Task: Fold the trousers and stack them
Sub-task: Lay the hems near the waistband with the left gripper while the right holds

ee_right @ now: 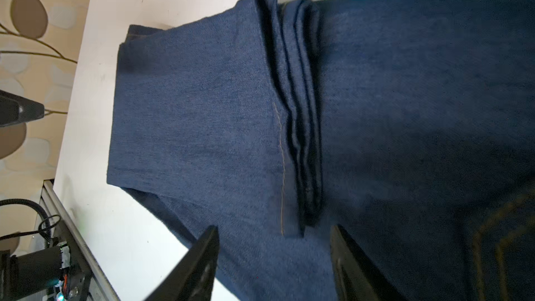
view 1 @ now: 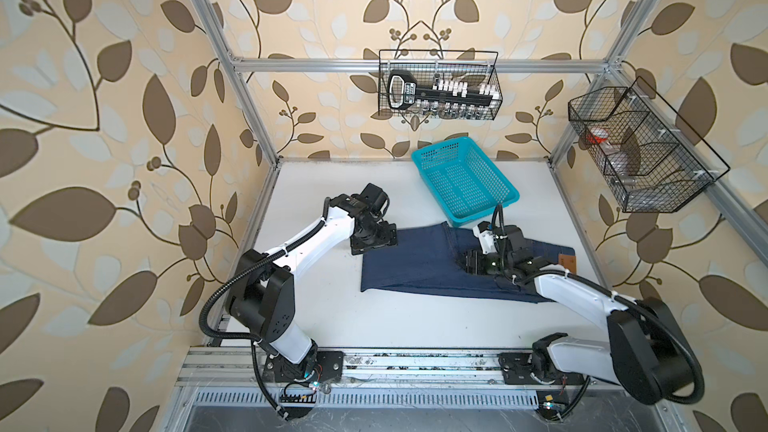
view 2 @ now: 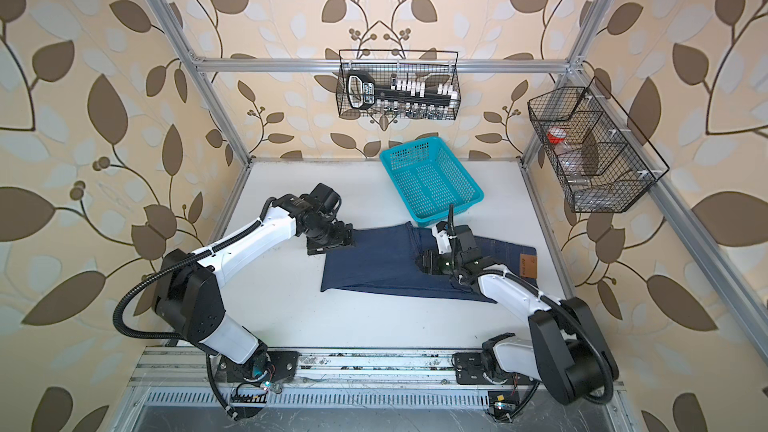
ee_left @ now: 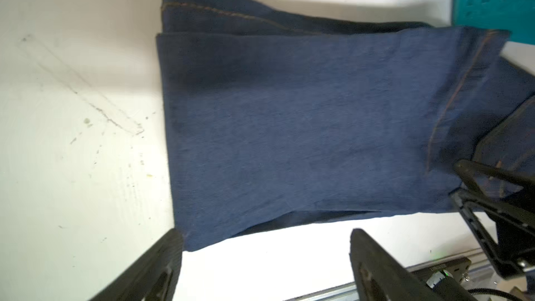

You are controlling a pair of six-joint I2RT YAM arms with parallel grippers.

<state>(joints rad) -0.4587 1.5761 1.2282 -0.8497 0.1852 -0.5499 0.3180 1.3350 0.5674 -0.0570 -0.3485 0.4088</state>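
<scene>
White table [view 1: 374, 326]: we see trousers [view 1: 415, 268] lying flat from centre toward 3 o'clock, legs doubled back toward seat; we judge first fold laid.
Turquoise basket [view 1: 465, 184] at trousers' 12 o'clock, just beside far edge.
Left gripper [ee_left: 266, 233] at fold's 10 o'clock corner: claw spread, empty.
Right gripper [ee_right: 275, 227] above leg hems mid-cloth: claw spread, pinching nothing, likely placed for next grasp.
Denim dark navy, smooth, orange stitching.
Tan patch [view 1: 566, 261] at 3 o'clock end.
</scene>
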